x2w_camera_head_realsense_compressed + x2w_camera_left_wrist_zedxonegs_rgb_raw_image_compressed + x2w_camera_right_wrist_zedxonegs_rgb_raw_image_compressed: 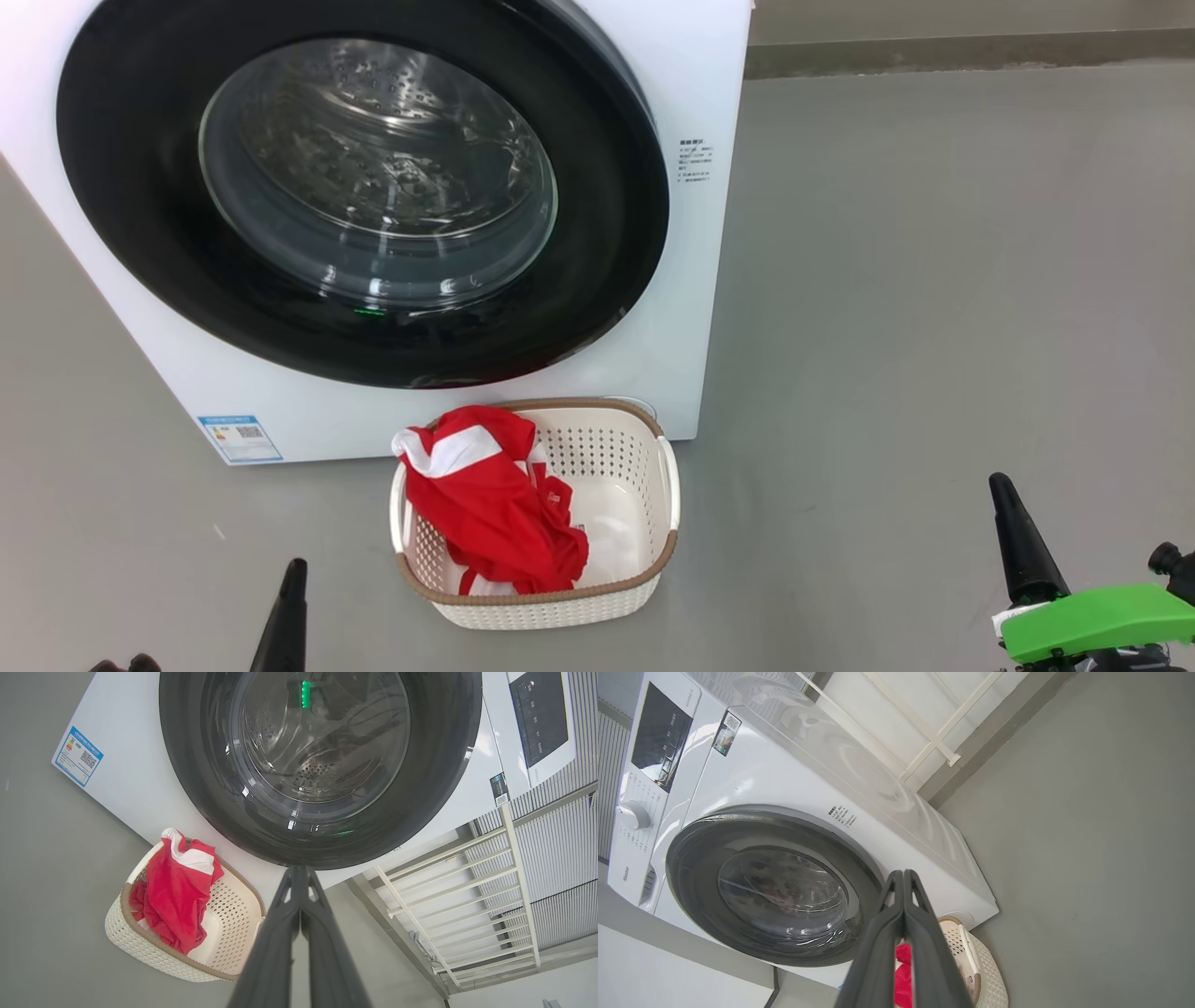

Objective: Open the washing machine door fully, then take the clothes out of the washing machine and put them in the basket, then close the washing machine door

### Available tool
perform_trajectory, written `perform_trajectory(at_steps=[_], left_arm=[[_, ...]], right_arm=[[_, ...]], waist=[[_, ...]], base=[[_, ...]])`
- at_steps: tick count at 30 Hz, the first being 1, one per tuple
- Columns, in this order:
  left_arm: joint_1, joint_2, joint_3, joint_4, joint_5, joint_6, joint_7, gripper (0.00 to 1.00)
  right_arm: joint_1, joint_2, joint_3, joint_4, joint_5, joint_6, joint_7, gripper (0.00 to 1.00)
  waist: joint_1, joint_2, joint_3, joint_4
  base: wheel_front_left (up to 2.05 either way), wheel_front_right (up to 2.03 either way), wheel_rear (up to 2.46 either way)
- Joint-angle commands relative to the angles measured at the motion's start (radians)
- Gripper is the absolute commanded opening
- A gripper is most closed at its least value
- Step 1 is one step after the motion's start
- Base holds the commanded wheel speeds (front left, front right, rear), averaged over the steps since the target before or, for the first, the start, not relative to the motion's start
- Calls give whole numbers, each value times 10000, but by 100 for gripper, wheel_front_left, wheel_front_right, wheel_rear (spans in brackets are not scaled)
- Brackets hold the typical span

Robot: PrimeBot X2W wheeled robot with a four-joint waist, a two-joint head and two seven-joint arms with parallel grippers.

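Looks like you're on the last step, maybe done with it. The washing machine door [373, 177] sits flat against the front of the washing machine [695, 84], and through the glass I see bare drum, no red.

The clothes [485, 509] are in the basket [644, 495], heaped on its left side. It's on the floor right in front of the washing machine.

Your left hand [299, 872] and right hand [903, 877] are both pinched tight, holding nothing, back from the door.

Next I'd just check the latch caught. If not, give the black rim a firm push.

Count: one washing machine, one door, one basket, one red heap (can't tell how many pieces), two hands.
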Motion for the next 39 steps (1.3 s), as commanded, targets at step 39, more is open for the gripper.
perform_trajectory(at_steps=[39], left_arm=[[-1140,252,423,184,-4249,-140,1150,0]], right_arm=[[-1144,-263,77,172,4520,-32,1179,0]], waist=[[0,0,159,114]], base=[[0,0,0]])
